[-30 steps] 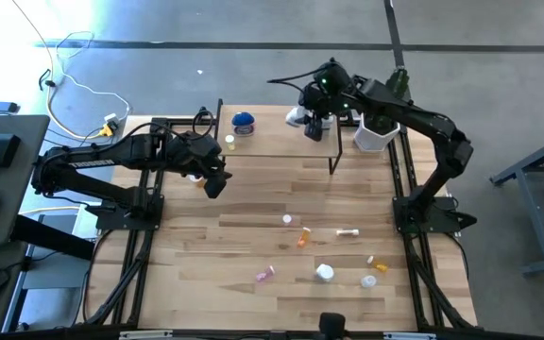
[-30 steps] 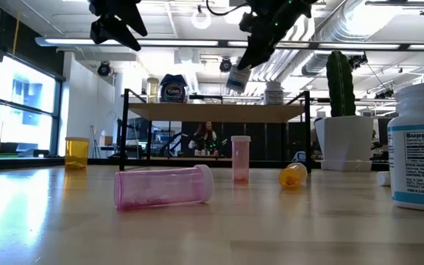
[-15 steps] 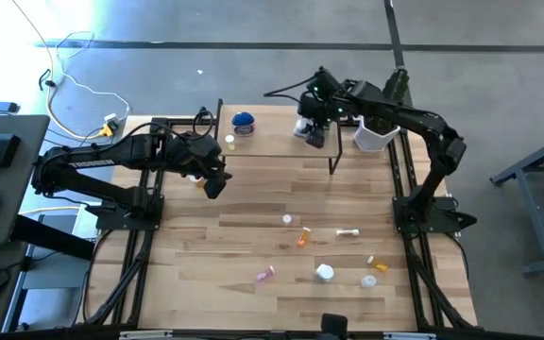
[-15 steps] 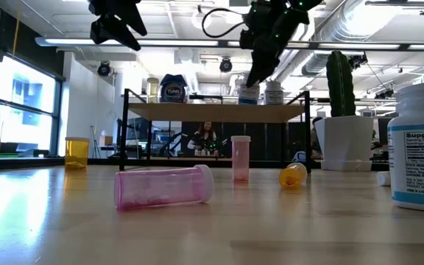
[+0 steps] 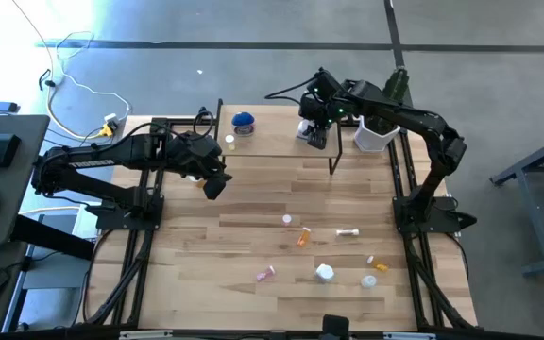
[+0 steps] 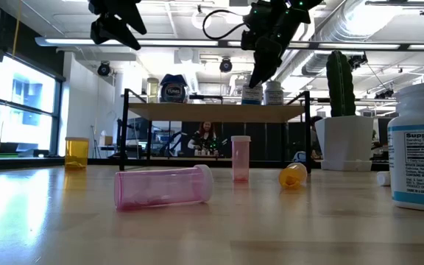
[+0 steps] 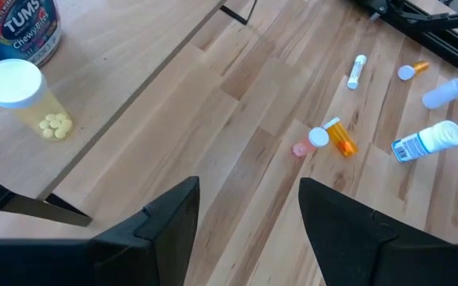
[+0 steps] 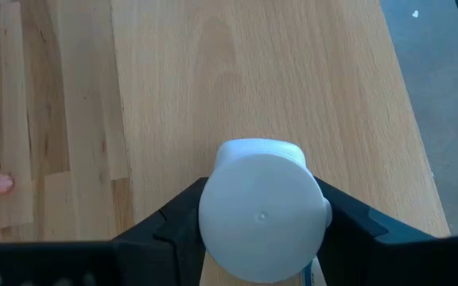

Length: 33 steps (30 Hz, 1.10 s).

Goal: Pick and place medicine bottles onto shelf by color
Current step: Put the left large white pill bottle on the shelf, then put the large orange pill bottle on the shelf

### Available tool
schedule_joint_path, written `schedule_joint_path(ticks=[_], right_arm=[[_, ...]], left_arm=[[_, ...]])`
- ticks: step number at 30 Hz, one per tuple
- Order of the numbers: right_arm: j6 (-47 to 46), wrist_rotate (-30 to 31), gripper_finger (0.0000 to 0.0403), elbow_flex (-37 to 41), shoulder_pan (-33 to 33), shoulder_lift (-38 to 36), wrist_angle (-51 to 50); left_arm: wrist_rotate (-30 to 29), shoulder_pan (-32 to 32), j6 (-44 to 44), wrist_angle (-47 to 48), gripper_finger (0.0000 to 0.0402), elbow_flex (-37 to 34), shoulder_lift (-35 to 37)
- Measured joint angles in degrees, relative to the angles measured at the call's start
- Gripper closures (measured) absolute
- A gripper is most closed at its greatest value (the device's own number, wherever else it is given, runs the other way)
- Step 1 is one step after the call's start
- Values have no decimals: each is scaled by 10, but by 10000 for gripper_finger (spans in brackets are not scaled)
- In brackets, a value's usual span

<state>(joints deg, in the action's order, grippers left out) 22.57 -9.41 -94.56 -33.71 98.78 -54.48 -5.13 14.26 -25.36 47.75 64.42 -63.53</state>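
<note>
right gripper: fingers pinch white bottle, at or just over shelf right end
left gripper: fingers spread, empty, beside shelf
risk: tilted release tips bottle into neighbouring white bottle
remaining: bottles scattered on table

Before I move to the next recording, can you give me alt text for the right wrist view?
The right gripper is shut on a white bottle, seen cap-on from above, its two dark fingers pressed against either side. Beneath it lies the light wood top of the shelf, with the table's darker planks along one edge.
</note>
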Motion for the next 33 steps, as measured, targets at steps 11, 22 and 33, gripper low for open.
schedule_joint_path(ticks=[11,22,33], right_arm=[[-9,2,164,0,0,0,31],[-28,1,158,0,0,0,50],[-45,21,158,-81,0,-1,28]], left_arm=[[0,0,0,9,188,0,0],[-1,0,-21,47,138,0,0],[-39,0,-94,159,93,0,0]])
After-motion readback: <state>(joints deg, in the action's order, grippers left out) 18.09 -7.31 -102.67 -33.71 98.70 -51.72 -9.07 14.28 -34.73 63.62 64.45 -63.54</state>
